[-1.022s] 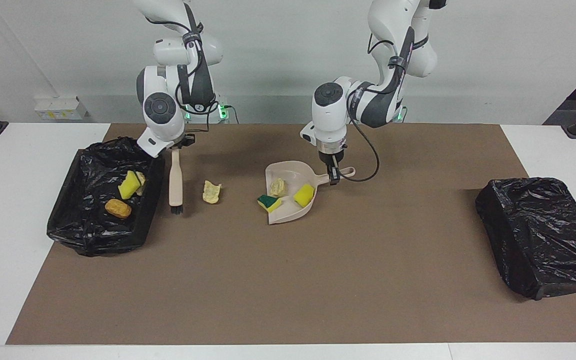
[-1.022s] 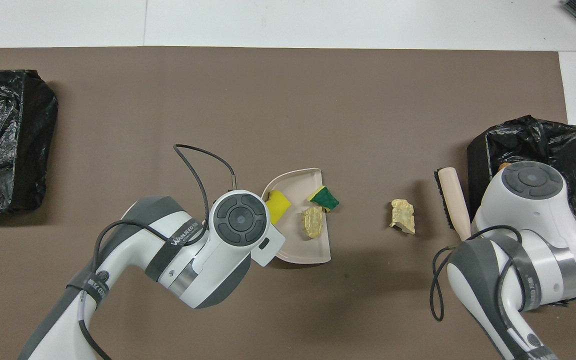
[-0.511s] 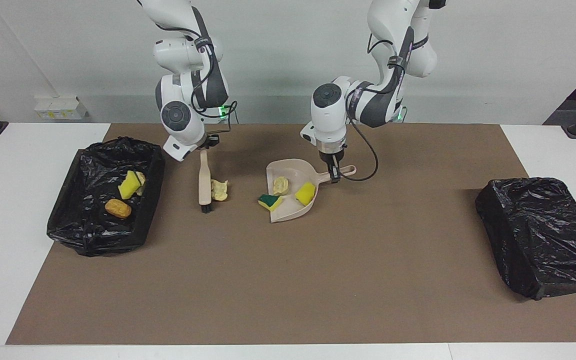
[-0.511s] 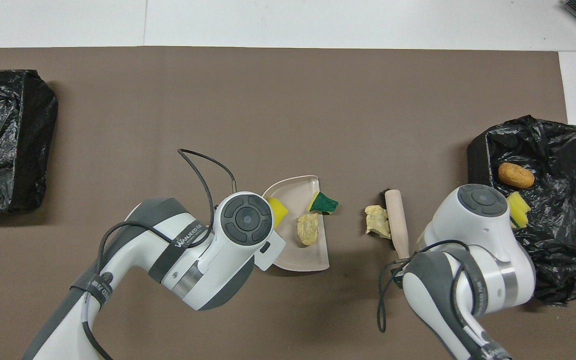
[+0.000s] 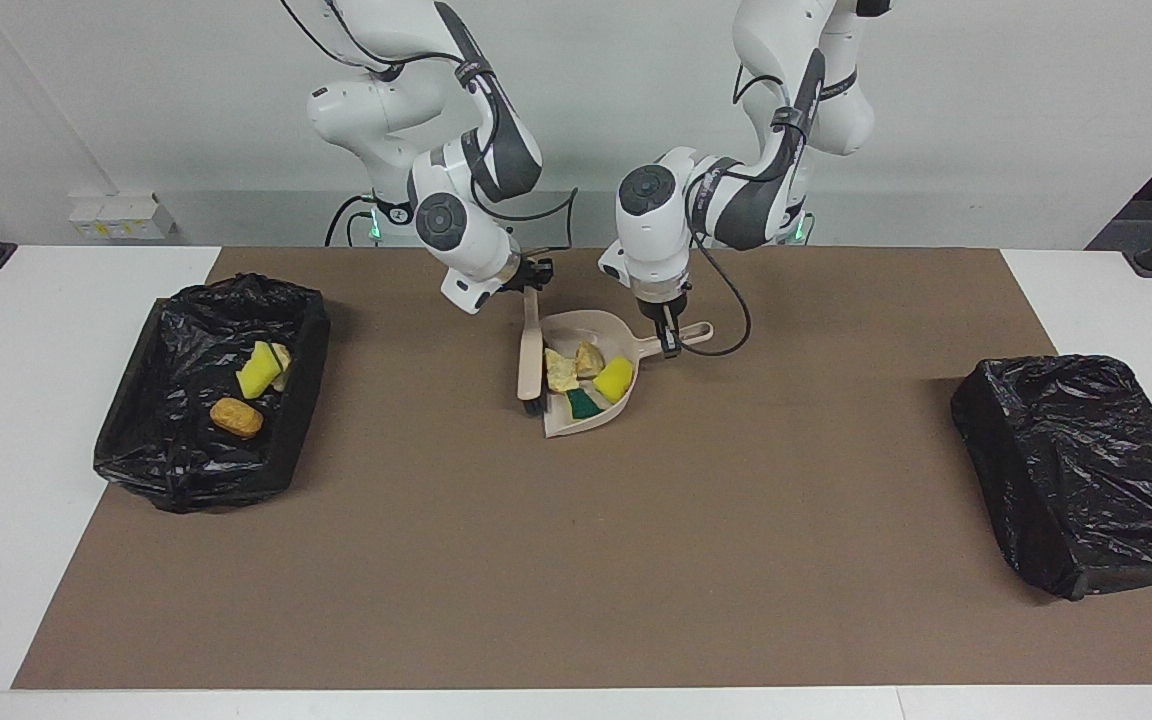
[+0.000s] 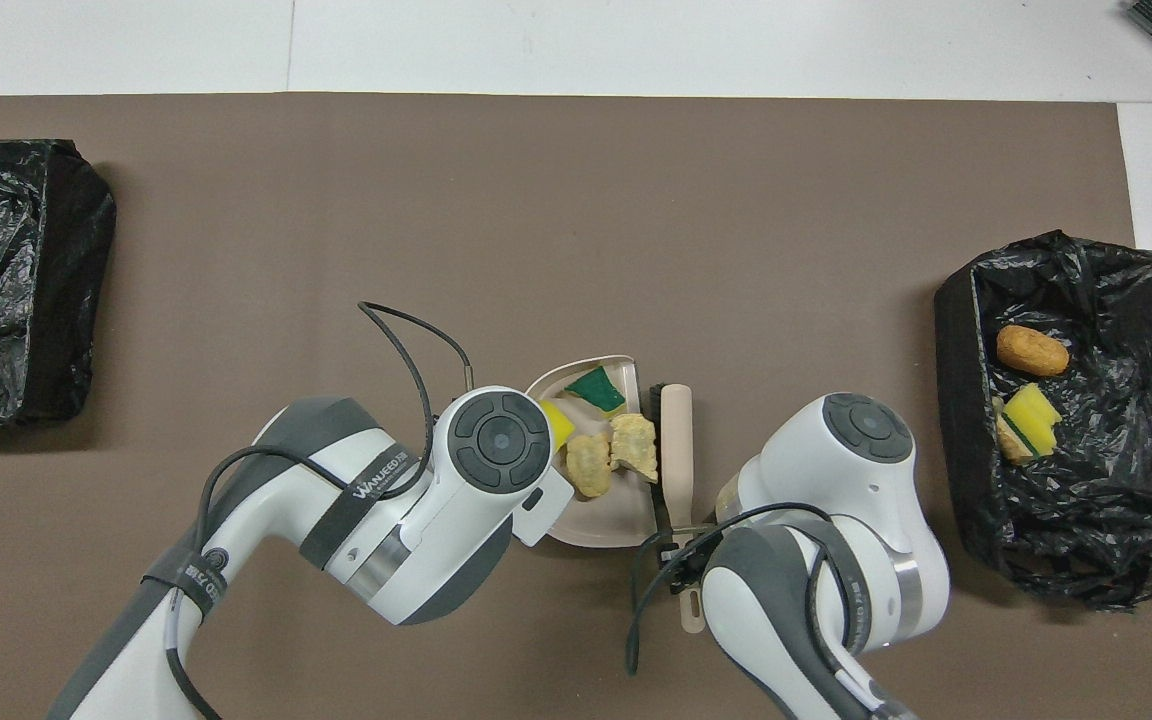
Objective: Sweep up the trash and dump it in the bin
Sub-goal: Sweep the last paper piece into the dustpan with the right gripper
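A: Status of the sweep?

B: The right pincer (image 5: 533, 283), clamped on the brush (image 5: 530, 352), has driven the last loose beige scrap across the tabletop (image 5: 636, 560) into the dustpan (image 5: 586, 420), centre frame. The left pincer (image 5: 672, 341) stays clamped on its handle. Dumping comes next.

A: Counts?

B: Trash: four scraps in the dustpan, three visible in the open bin (image 5: 176, 470), centre left. Two bins; the second (image 5: 1086, 470), centre right, is covered.
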